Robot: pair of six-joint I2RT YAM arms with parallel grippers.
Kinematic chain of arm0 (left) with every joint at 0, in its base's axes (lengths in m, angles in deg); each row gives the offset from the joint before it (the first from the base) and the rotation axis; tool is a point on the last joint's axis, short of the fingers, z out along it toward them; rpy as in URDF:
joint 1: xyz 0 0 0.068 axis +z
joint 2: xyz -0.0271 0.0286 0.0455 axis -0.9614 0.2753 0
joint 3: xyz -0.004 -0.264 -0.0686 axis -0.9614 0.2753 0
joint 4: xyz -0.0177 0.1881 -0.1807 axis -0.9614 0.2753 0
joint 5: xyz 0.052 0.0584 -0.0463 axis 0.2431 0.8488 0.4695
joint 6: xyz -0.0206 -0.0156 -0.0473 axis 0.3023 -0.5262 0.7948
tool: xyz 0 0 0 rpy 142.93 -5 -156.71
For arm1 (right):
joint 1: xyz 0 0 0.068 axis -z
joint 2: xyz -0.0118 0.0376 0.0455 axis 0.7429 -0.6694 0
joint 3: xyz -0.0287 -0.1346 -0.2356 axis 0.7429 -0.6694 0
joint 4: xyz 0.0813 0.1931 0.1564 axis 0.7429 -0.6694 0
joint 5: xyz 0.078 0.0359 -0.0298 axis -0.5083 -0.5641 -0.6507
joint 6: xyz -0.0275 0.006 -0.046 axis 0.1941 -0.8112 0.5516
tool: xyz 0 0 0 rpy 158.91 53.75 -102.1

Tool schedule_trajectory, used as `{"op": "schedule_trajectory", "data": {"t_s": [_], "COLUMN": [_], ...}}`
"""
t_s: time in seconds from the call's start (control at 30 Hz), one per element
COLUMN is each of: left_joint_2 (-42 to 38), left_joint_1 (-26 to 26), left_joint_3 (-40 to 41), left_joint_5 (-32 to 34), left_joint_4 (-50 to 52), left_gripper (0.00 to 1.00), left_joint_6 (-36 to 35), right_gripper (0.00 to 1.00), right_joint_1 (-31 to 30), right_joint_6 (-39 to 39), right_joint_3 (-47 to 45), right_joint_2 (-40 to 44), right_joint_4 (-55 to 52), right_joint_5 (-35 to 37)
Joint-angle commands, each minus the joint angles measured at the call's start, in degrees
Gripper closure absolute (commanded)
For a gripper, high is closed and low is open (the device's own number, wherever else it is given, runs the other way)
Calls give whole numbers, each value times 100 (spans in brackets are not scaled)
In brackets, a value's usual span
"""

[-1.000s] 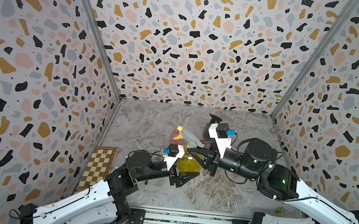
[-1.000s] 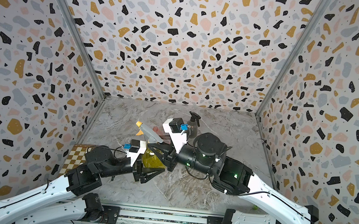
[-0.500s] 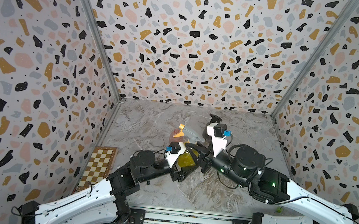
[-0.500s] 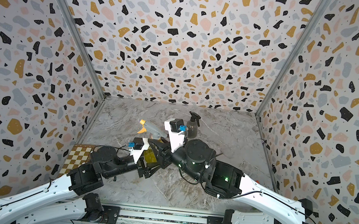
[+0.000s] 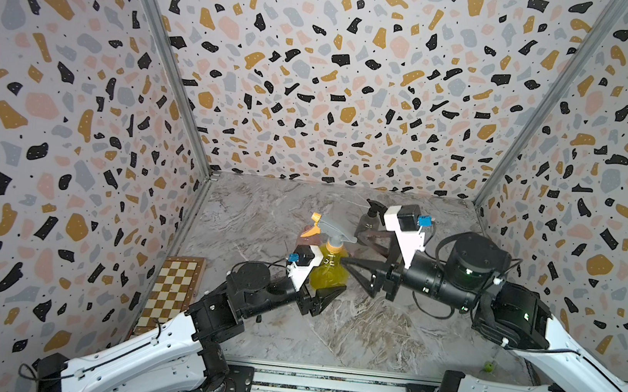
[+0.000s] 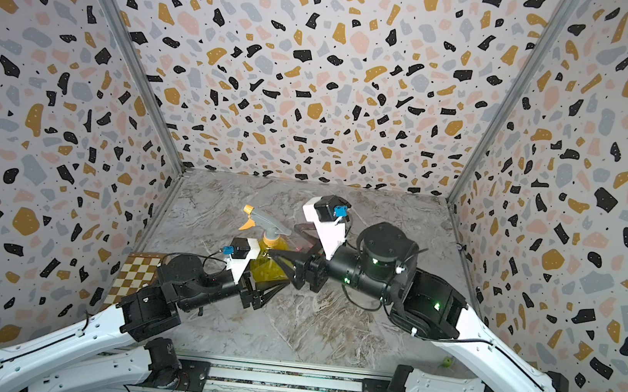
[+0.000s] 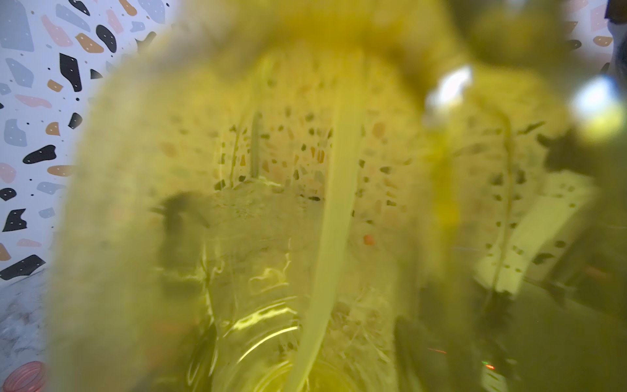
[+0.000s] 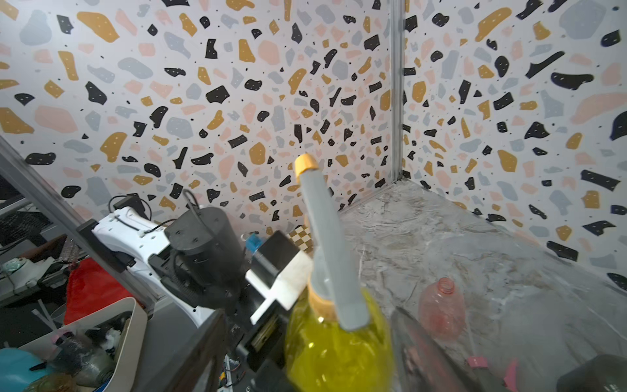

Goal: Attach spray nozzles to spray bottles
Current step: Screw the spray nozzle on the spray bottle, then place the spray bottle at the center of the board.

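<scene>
Yellow bottle [image 5: 329,273] stands apparently clamped in the left claw [image 5: 325,295].

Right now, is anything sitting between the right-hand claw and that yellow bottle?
Nothing visible. The right gripper is open close beside the yellow bottle, which the left gripper grips low down. The grey nozzle already sits on the bottle's neck.

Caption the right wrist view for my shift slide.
Grey-and-orange spray nozzle atop the yellow bottle between the jaws of the open right gripper; uncapped pink bottle waits on the marble table.
</scene>
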Motion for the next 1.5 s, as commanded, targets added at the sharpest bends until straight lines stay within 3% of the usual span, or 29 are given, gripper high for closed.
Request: {"op": "schedule_trajectory", "data": {"t_s": [0.0, 0.2, 0.53, 0.57, 0.73, 0.8, 0.87, 1.17, 1.47], "left_joint_2": [-28, -2, -20, -16, -36, -48, -72, -255, -1101], "left_joint_1": [5, 3, 3, 3, 3, -1, 3, 3, 3], "left_joint_3": [-99, -82, -92, -103, -87, -77, -53, 173, 523], "left_joint_5": [-145, -97, -114, -107, -93, -62, -61, 132, 576], "left_joint_4": [-79, -39, -31, -37, -107, -146, -188, -325, 31], "left_gripper": [100, 100, 100, 95, 41, 25, 1, 1, 1], "left_joint_6": [-38, -59, -29, -13, 70, 130, 194, 531, 715], "right_gripper": [26, 30, 68, 74, 97, 100, 100, 100, 100], "right_joint_1": [254, 286, 303, 301, 312, 320, 314, 681, 2075], "right_joint_6": [195, 343, 352, 357, 298, 282, 266, 176, 134], "right_joint_3": [423, 956, 1101, 1108, 1054, 999, 936, 227, -1444], "right_joint_2": [-296, -767, -1073, -1094, -1091, -1043, -999, -582, 111], "right_joint_4": [-231, -327, -550, -574, -560, -513, -485, -259, 339], "right_joint_5": [-1017, -1069, -949, -928, -795, -731, -625, 108, 1063]}}
